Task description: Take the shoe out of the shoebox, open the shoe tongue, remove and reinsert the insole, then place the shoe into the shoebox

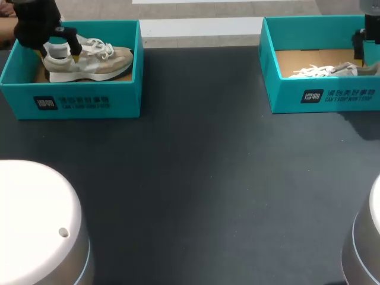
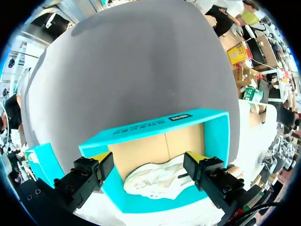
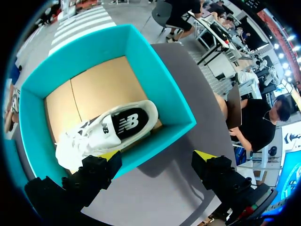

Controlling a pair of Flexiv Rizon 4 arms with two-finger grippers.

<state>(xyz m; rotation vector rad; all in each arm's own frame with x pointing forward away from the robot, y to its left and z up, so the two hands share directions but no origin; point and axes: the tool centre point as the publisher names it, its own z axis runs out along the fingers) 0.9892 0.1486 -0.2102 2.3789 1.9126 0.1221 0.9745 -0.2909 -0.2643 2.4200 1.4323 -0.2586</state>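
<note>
Two teal shoeboxes stand at the table's far edge. The left shoebox holds a white and beige sneaker, upright with its toe to the right. My left gripper hangs open above this box. Its yellow-tipped fingers hover well above the sneaker. The right shoebox holds a second white sneaker, whose dark insole shows through the opening. My right gripper stands open over that box's side wall, beside the sneaker.
The dark table stretches between the boxes and me. My arms' white bases rise at the near left and near right.
</note>
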